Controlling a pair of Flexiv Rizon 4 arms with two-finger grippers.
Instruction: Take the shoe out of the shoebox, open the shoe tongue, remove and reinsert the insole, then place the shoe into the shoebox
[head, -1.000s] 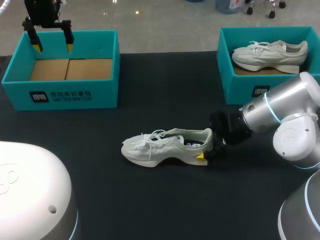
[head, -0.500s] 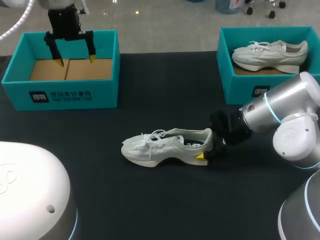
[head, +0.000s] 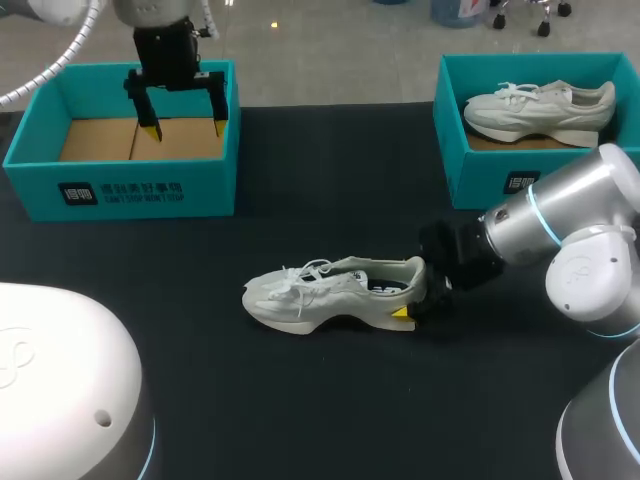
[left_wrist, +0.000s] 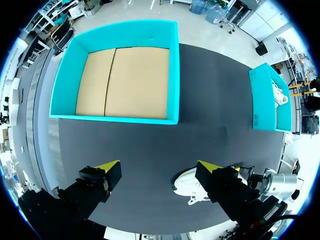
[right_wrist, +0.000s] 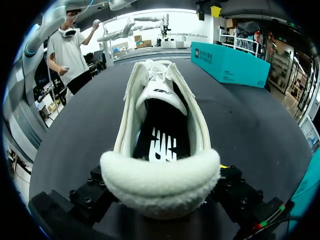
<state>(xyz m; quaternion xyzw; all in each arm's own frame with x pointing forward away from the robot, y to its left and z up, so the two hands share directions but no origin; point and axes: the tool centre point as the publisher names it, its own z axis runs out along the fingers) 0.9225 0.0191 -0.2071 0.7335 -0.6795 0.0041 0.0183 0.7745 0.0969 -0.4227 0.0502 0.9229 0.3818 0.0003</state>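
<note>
Head view: my right gripper (head: 414, 300) is clamped on the heel of the white sneaker (head: 320, 292), which stands on its sole on the black table (head: 330, 400), its toe pointing away from that hand. My left gripper (head: 183, 128) hangs well apart from the sneaker, fingers spread wide. The teal shoebox (left_wrist: 173, 75) lies ahead of its tips.

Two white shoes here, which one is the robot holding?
The shoe on the black table, its heel gripped by the right gripper. The other shoe sits untouched in the teal box at far right.
</note>
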